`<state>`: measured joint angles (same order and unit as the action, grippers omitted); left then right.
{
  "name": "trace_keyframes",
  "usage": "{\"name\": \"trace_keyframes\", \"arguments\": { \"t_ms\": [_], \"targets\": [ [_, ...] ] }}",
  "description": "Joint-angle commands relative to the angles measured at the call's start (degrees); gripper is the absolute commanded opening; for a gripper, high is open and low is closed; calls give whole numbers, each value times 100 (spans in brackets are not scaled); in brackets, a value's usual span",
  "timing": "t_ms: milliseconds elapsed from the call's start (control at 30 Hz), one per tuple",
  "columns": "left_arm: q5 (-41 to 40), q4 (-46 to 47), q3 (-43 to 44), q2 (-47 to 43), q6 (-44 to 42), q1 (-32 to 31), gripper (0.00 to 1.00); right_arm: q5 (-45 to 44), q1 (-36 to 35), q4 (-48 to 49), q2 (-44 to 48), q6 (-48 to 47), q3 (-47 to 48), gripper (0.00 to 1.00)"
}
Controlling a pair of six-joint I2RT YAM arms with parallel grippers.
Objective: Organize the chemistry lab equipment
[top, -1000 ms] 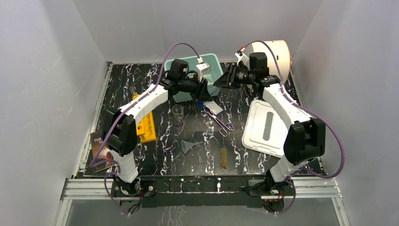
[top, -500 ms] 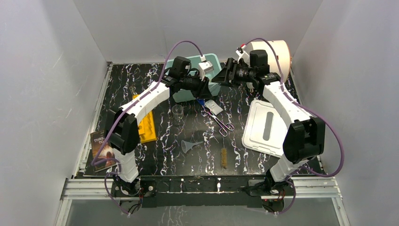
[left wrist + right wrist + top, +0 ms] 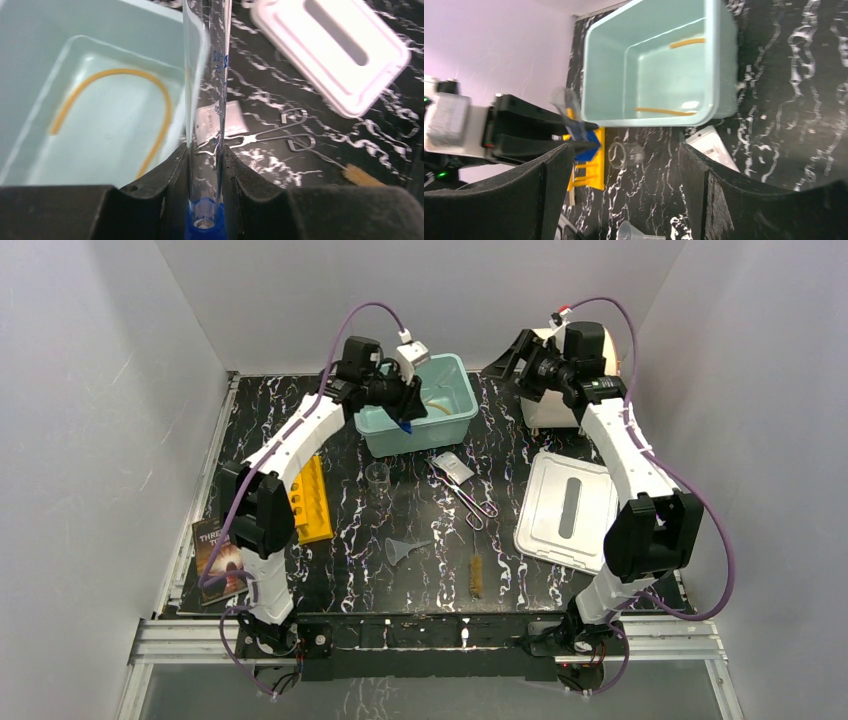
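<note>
Left gripper [image 3: 205, 152], extended over a pale green plastic tub [image 3: 432, 435], clamps a clear, blue-capped glass tube [image 3: 206, 90]; right gripper [image 3: 621, 150], raised far back, gapes wide.

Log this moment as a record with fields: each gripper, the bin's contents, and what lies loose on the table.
left gripper: shut on a glass tube with a blue cap, at the edge of the teal bin
right gripper: open, holding nothing
in bin: tan rubber tube
loose on table: clear beaker, clear funnel, metal tongs, brush
other items: white lid, yellow rack
</note>
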<state>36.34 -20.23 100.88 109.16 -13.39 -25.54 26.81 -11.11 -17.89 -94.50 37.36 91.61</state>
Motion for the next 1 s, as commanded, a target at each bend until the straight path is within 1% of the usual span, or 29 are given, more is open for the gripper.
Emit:
{"name": "trace_keyframes", "arguments": {
  "t_ms": [0, 167, 300, 467, 567, 600, 700, 800, 967],
  "targets": [
    [-367, -316, 707, 209, -570, 297, 0, -356, 118, -203, 154, 27, 150, 84],
    [-970, -407, 1046, 670, -1331, 321, 0, -220, 118, -89, 231, 32, -211, 83],
    [-1306, -661, 1521, 1187, -1826, 322, 0, -83, 91, -146, 297, 64, -156, 82],
    [-1296, -900, 2091, 1739, -2108, 322, 0, -102, -215, -204, 393, -95, 60, 82],
    [-1485, -953, 2131, 1950, -2297, 329, 0, -152, -453, -244, 421, -197, 142, 82],
    [-1603, -1043, 2039, 2081, -2530, 330, 0, -266, -563, -318, 451, -265, 187, 82],
    [-1407, -1220, 2018, 2241, -2766, 330, 0, -417, -616, -447, 518, -336, 233, 81],
    [-1039, -1334, 2133, 2408, -2744, 309, 0, -591, -622, -572, 585, -372, 263, 81],
    [-895, -1553, 2143, 2528, -2773, 197, 0, -661, -625, -608, 658, -406, 213, 81]
  ]
}}
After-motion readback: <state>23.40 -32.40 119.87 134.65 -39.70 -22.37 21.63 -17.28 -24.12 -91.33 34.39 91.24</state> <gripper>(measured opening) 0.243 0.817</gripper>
